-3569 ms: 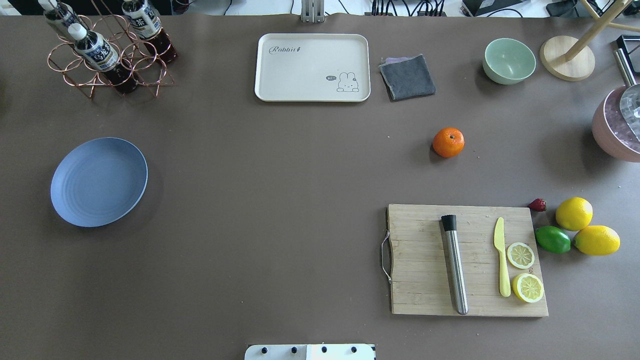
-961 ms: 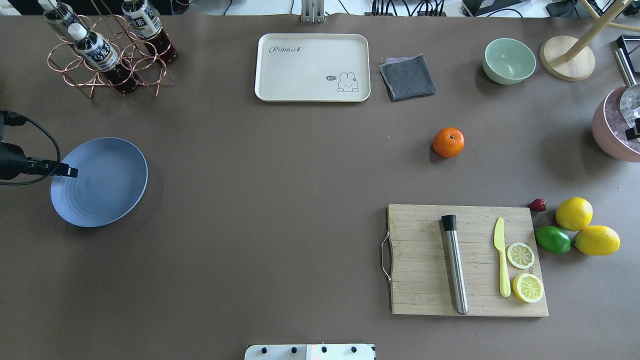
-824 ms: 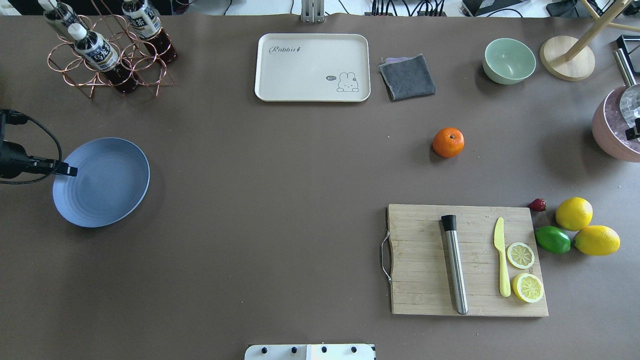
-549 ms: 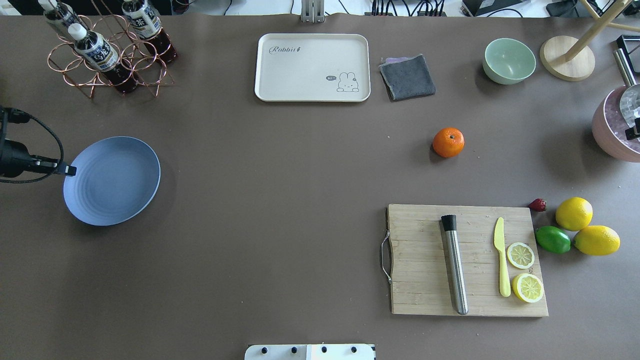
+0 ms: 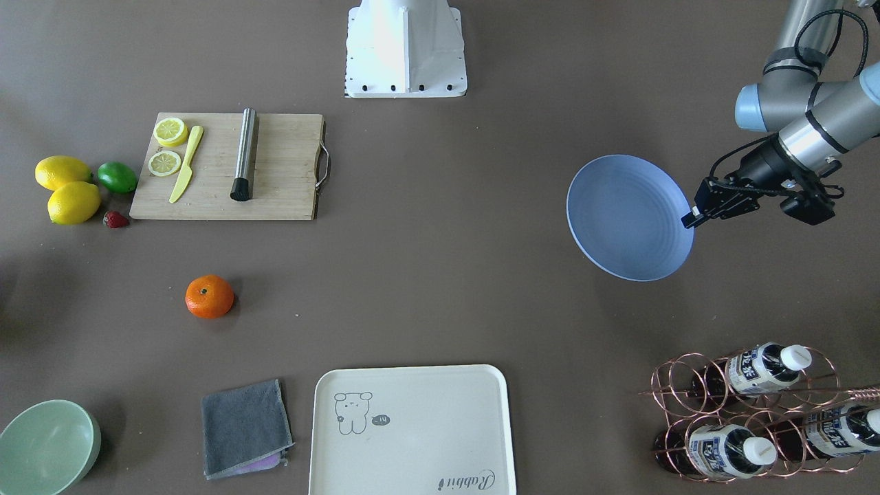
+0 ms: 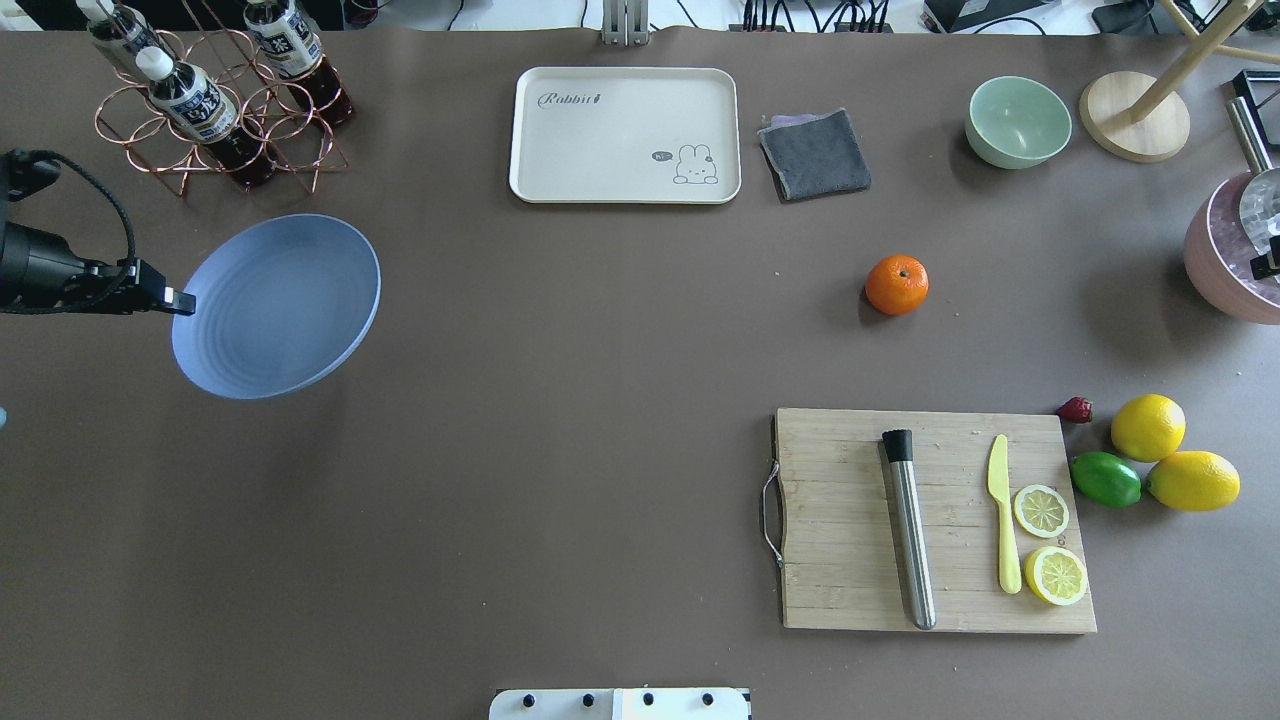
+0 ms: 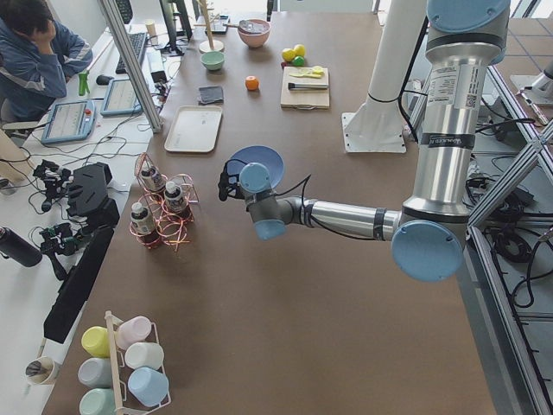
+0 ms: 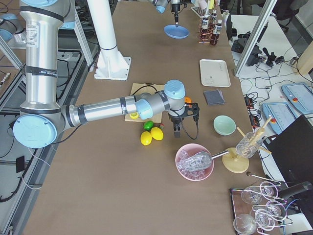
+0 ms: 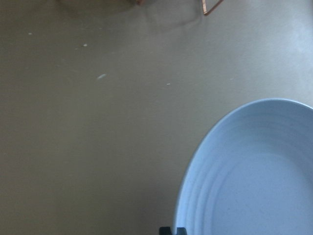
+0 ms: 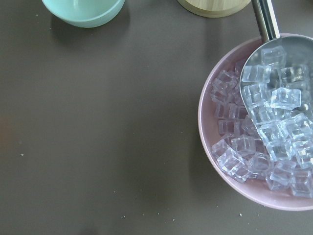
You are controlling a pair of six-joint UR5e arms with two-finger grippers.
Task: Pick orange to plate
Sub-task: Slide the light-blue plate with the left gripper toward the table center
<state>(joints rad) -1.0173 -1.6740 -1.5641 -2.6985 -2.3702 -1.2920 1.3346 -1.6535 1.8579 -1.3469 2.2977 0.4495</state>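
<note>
The orange [image 6: 896, 284] sits on the brown table right of centre, also seen in the front view [image 5: 209, 296], with nothing touching it. The blue-lavender plate [image 6: 275, 305] hangs tilted above the table's left side. My left gripper [image 6: 183, 300] is shut on its left rim, as the front view [image 5: 689, 218] also shows. The left wrist view shows the plate [image 9: 254, 176] filling the lower right. My right gripper [image 8: 176, 129] points down near the pink bowl, far right of the orange; I cannot tell whether it is open or shut.
A cutting board [image 6: 850, 590] holds a steel muddler, a yellow knife and lemon slices. Two lemons and a lime [image 6: 1105, 478] lie right of it. A cream tray [image 6: 625, 135], grey cloth [image 6: 815, 153], green bowl [image 6: 1018, 121], pink ice bowl [image 6: 1225, 260] and bottle rack [image 6: 215, 110] line the far side.
My left gripper took hold of the plate's rim and has carried it up off the table, to the right and farther from the robot. The orange has not moved.
</note>
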